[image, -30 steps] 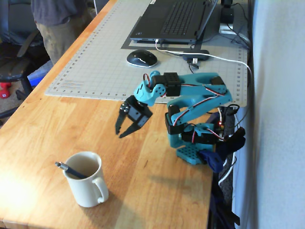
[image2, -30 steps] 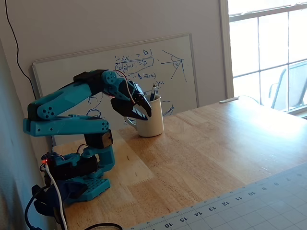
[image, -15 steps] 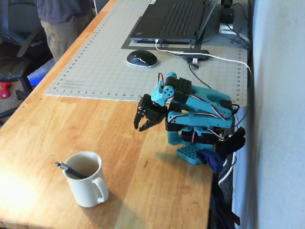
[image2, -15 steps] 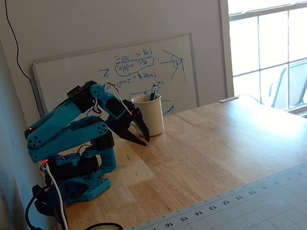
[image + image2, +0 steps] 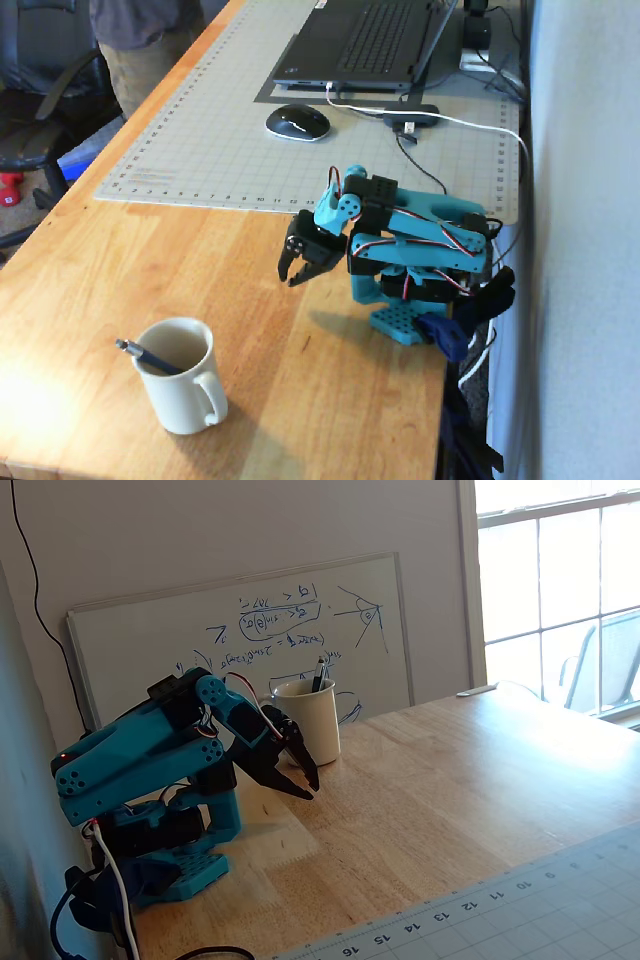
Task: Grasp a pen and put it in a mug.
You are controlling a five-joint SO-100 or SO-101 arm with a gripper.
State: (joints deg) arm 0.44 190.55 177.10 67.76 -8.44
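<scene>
On a wooden counter [image 5: 120, 260], a dark pen [image 5: 147, 357] is leaning inside a cream mug [image 5: 185, 390] at the left, while the teal arm's black hand [image 5: 293, 276] is hanging empty, fingers slightly spread, beside a numbered cutting mat [image 5: 230, 130].
</scene>
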